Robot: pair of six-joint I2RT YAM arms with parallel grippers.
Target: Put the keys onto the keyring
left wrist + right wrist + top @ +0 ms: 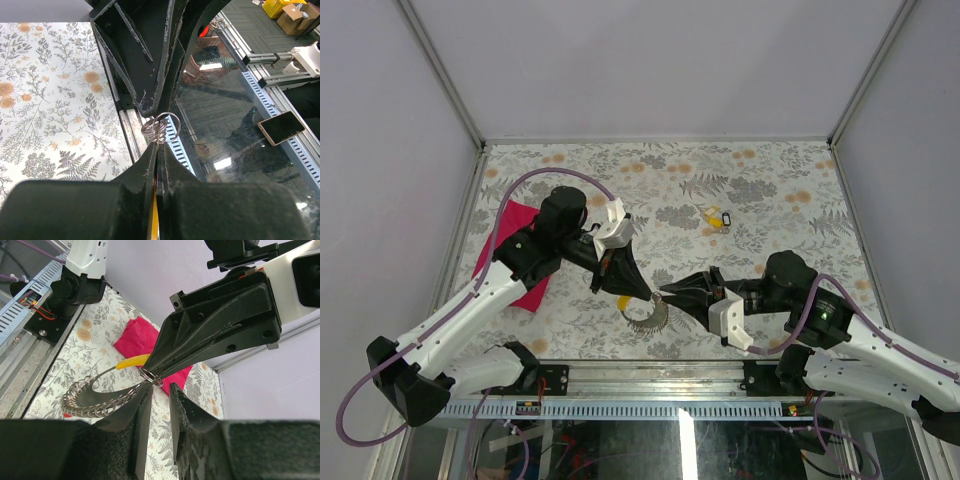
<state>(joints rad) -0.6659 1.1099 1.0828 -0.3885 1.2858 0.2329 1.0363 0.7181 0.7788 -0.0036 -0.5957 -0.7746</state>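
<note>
My left gripper (644, 289) is shut on the keyring; yellow shows deep between its jaws in the left wrist view (155, 220). A small wire ring (151, 376) sticks out at its fingertips (150, 152). The keyring (650, 319), a thin grey ring with a coiled stretch, hangs just below those tips (85, 407). My right gripper (665, 293) is open by a narrow gap (160, 390), its tips just under the small ring. Two keys (717, 216), one yellow and one dark, lie on the table at the back.
A pink cloth (507, 235) lies on the floral table cover under the left arm, also in the right wrist view (135, 337). The metal rail of the table's front edge (640, 372) runs in front of both grippers. Grey walls enclose the table.
</note>
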